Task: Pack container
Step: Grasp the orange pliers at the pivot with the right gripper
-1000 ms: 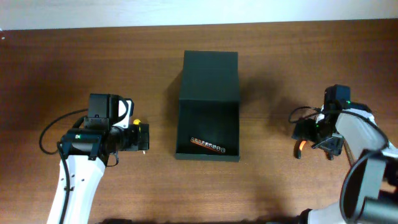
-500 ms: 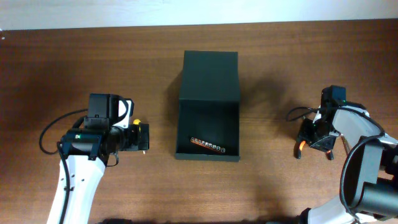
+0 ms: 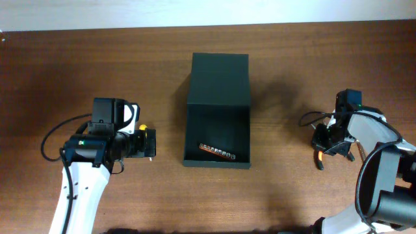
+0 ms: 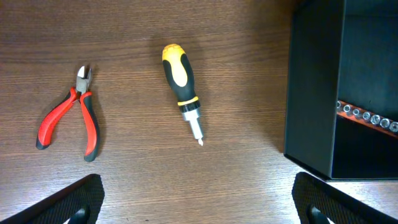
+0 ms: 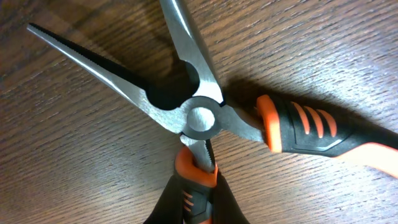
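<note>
The dark container (image 3: 218, 138) lies open mid-table, its lid (image 3: 220, 77) folded back flat behind it. An orange strip of bits (image 3: 216, 153) rests inside near the front wall. At the right, my right gripper (image 3: 327, 144) is shut on one handle of the orange-black long-nose pliers (image 5: 200, 118), whose jaws and handles are spread on the wood. That grip shows at the wrist view's bottom edge, where my right gripper (image 5: 194, 200) pinches the handle. My left gripper (image 3: 149, 143) stands open left of the container, its fingers (image 4: 78, 202) wide apart over the yellow-black screwdriver.
In the left wrist view, red side cutters (image 4: 67, 119) and a yellow-black screwdriver (image 4: 182, 82) lie on the table left of the container's wall (image 4: 311, 93). A black cable (image 3: 311, 118) loops beside the right arm. The table's far edge (image 3: 208, 27) runs along the top.
My right gripper has lowered and shut on a pliers handle, and the pliers have shifted slightly. The left arm has not moved.
</note>
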Controlling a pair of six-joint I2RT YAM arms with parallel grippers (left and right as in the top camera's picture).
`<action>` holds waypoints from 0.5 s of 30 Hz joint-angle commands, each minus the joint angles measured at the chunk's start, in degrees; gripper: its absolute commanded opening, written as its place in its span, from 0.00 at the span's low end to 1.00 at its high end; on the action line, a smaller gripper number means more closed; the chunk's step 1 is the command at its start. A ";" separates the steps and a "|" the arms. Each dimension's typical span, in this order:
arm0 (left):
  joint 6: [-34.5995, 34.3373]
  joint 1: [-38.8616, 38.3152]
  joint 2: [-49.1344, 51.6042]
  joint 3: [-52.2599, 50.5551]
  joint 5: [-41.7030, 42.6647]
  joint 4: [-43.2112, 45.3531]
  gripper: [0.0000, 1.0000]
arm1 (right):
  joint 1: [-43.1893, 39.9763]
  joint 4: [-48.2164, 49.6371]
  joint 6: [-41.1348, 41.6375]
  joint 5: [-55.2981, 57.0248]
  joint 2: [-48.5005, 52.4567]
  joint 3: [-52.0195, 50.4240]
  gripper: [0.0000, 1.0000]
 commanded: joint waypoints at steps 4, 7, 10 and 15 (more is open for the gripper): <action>-0.35 -0.11 -0.83 1.11 -0.24 0.33 0.99 | 3.19 -4.90 -4.28 -3.98 -0.83 3.63 0.04; -0.35 -0.11 -0.83 1.11 -0.22 0.33 0.99 | 6.80 -9.64 -6.64 -3.98 -4.13 8.74 0.04; -0.35 -0.11 -0.83 1.11 -0.22 0.33 0.99 | 12.00 -15.02 -9.60 -3.98 -8.17 16.33 0.04; -0.35 -0.11 -0.87 1.11 -0.24 0.50 0.99 | 25.90 -24.65 -21.18 -3.96 -12.15 32.39 0.04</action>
